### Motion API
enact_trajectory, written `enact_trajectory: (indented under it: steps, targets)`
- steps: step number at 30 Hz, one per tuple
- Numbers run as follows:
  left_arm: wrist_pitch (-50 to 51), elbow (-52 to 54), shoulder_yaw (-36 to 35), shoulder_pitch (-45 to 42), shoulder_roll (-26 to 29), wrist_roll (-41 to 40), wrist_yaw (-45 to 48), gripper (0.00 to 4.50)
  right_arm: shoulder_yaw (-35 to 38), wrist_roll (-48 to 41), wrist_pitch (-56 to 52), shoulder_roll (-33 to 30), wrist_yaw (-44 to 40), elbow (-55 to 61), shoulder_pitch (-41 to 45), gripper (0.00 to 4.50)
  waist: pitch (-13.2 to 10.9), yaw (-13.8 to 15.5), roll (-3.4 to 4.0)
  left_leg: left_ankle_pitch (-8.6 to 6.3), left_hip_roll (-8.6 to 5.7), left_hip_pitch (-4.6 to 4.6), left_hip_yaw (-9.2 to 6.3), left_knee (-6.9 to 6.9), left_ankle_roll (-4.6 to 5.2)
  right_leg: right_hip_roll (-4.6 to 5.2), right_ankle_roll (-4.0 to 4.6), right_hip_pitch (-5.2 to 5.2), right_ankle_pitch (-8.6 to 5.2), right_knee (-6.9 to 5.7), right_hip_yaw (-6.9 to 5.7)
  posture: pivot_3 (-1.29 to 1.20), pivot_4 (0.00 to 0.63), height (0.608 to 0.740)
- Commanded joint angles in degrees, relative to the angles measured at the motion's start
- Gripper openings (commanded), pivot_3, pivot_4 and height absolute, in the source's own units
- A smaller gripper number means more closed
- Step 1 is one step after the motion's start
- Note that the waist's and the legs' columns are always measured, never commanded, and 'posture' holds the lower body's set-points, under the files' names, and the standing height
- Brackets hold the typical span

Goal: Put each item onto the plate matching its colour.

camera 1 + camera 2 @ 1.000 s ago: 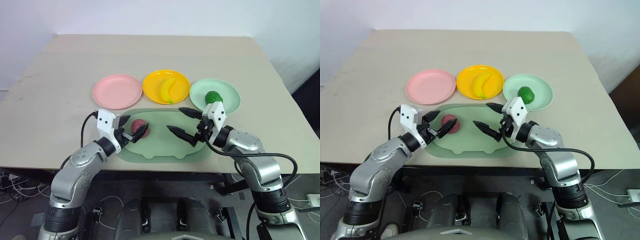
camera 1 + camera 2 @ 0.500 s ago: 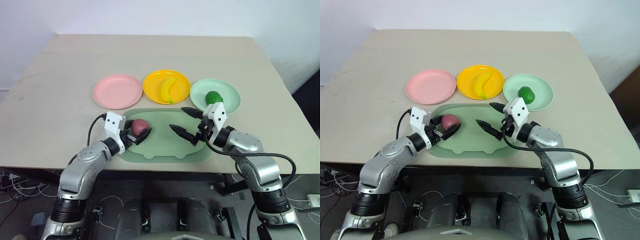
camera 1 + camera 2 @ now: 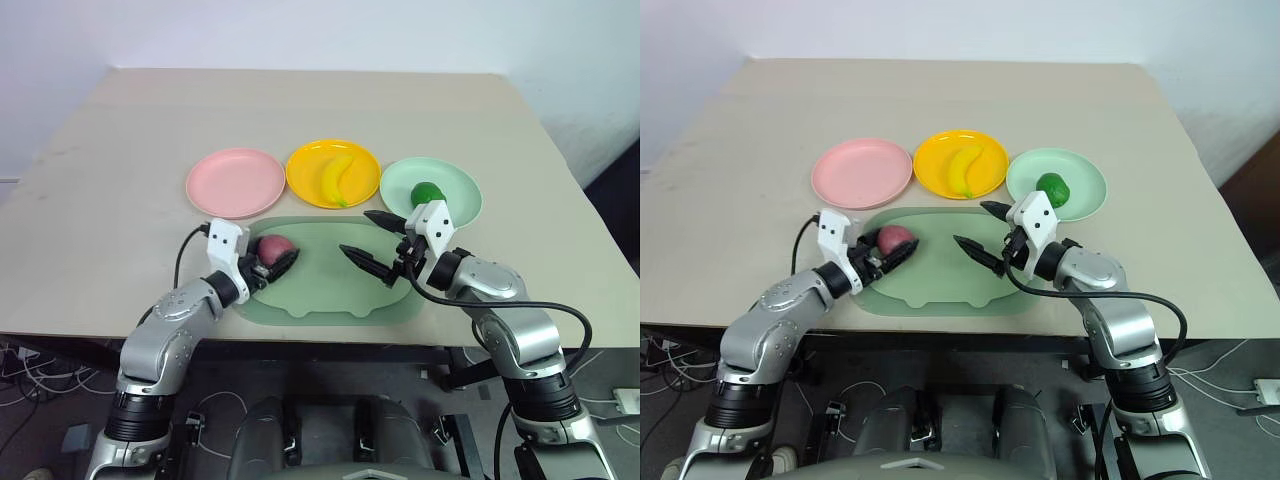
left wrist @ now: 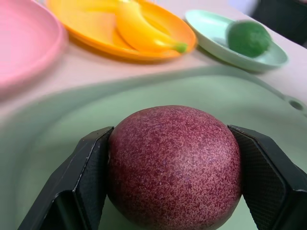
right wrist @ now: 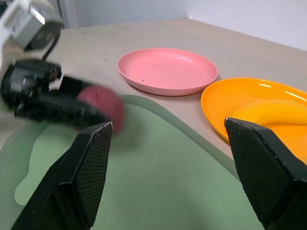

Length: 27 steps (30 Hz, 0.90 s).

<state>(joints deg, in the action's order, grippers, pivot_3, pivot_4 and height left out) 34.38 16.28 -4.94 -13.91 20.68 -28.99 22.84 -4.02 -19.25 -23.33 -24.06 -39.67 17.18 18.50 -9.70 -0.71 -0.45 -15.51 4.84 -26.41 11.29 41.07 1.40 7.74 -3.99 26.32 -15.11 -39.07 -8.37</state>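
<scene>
On a beige table (image 3: pixel 120 180) by a pale wall: lying over the green tray (image 3: pixel 330 295), left gripper (image 3: pixel 268 263) clamping the reddish-purple fruit (image 3: pixel 274 248) at seven o'clock from the yellow plate (image 3: pixel 305 170), pink plate (image 3: pixel 234 182) at eleven; right gripper (image 3: pixel 372 240) hovering, fingers spread, holding nothing.

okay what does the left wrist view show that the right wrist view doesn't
Left wrist alone: the green vegetable on the mint plate, and the left claw's fingers pressed against both sides of the purple fruit. Right wrist alone: the open right claw. Both: the fruit, tray, banana, pink plate and yellow plate.
</scene>
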Motion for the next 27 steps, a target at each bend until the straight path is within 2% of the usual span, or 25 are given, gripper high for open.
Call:
enact_trajectory:
  steps: [1, 7, 12, 21, 25, 26, 27]
  targets:
    - [-2.58, 1.00, -4.45, -1.78, 2.89, 0.93, 0.02, 3.37, -0.01, -0.44, 0.68, 0.26, -0.19, 0.50, 1.29, 3.99, 0.00, -0.06, 0.00, 0.00, 0.00, 0.01, 0.00, 0.00, 0.00, 0.00, 0.00, 0.00, 0.00, 0.00, 0.00, 0.00, 0.150, 0.695]
    - [-9.06, -11.20, -6.12, -9.31, 3.34, 8.03, -4.82, 3.37, -0.86, 0.29, 1.43, 1.03, -0.38, -1.84, 2.78, 3.99, 0.01, 0.16, -0.03, 0.00, -0.03, 0.00, -0.01, 0.03, 0.00, 0.00, 0.00, -0.03, 0.00, -0.01, -0.04, 0.00, 0.150, 0.695]
    - [-14.85, -25.49, -3.82, -18.60, 3.05, 13.94, -5.97, 3.37, -2.18, 2.02, 2.46, 1.17, -0.27, -4.65, 4.25, 3.99, 0.01, 0.04, -0.06, 0.00, -0.06, -0.03, -0.02, 0.06, 0.01, 0.00, -0.02, -0.03, 0.01, -0.02, -0.07, 0.00, 0.150, 0.695]
    - [-21.12, -48.26, -3.64, -31.03, 1.77, 17.97, -5.81, 3.37, -2.16, 2.82, 2.90, 2.87, 0.41, -7.78, 7.16, 3.99, 0.01, -0.20, -0.08, 0.02, -0.05, -0.03, 0.05, 0.06, 0.00, -0.04, -0.04, 0.00, 0.00, -0.05, -0.06, 0.00, 0.150, 0.695]
    - [-23.32, -53.96, -3.09, -33.96, 1.56, 19.39, -5.55, 3.37, -2.22, 3.51, 3.37, 2.62, 0.34, -8.37, 6.93, 3.99, 0.00, -0.18, -0.09, 0.02, -0.05, -0.03, 0.08, 0.06, 0.00, -0.03, -0.05, 0.00, 0.00, -0.05, -0.06, 0.00, 0.150, 0.695]
    - [-23.80, -55.02, -2.49, -34.51, 1.65, 20.07, -5.09, 4.09, -2.19, 3.66, 3.46, 2.55, 0.27, -8.47, 6.87, 3.99, 0.00, -0.17, -0.09, 0.02, -0.05, -0.03, 0.07, 0.07, 0.00, -0.03, -0.05, 0.00, 0.00, -0.05, -0.06, 0.00, 0.150, 0.695]
    - [-23.98, -55.79, -2.33, -34.99, 1.56, 20.36, -4.96, 4.32, -2.15, 3.74, 3.49, 2.49, 0.22, -8.53, 6.87, 3.99, 0.00, -0.14, -0.09, 0.02, -0.05, -0.03, 0.08, 0.07, 0.01, -0.03, -0.05, 0.00, 0.00, -0.05, -0.06, 0.00, 0.150, 0.695]
